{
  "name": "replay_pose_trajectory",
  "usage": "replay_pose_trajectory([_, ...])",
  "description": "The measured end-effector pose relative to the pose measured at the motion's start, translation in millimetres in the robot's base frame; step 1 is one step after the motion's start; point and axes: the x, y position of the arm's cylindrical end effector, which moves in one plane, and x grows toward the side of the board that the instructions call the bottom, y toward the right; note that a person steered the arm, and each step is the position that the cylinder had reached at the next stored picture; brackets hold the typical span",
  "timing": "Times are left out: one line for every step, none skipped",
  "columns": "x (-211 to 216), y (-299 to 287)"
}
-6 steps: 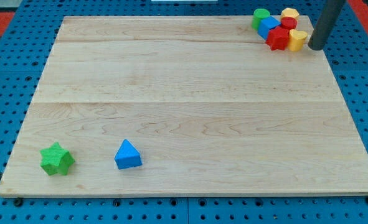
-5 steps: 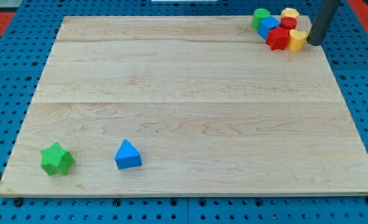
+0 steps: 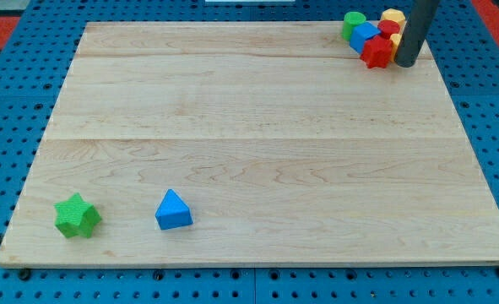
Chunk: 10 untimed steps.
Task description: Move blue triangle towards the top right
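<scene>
My tip (image 3: 405,63) rests at the far right of the light wooden table (image 3: 257,143), touching the yellow heart-shaped block. The blue triangular block (image 3: 173,210) lies well apart, near left, beside the green star-shaped block (image 3: 77,216). The tool is a plain rod with no jaws.

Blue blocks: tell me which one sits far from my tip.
The blue triangle, near the view's bottom left beside the green star. The other blue block sits in the top-right cluster by your tip.

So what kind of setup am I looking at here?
Likely a lab tabletop pushing rig: a wooden board on blue perforated matting, small blocks like the blue triangle, and my tip.
</scene>
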Motion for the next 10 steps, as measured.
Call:
replay_pose_trajectory([43,-3])
replay_pose_trajectory([68,-45])
replay_pose_trajectory([68,-150])
replay_pose_trajectory([78,-277])
replay_pose_trajectory([115,-354])
replay_pose_trajectory([154,-305])
replay_pose_trajectory([228,-264])
replay_pose_trajectory([291,-286])
replay_pose_trajectory([308,-343])
replay_pose_trajectory([295,-385])
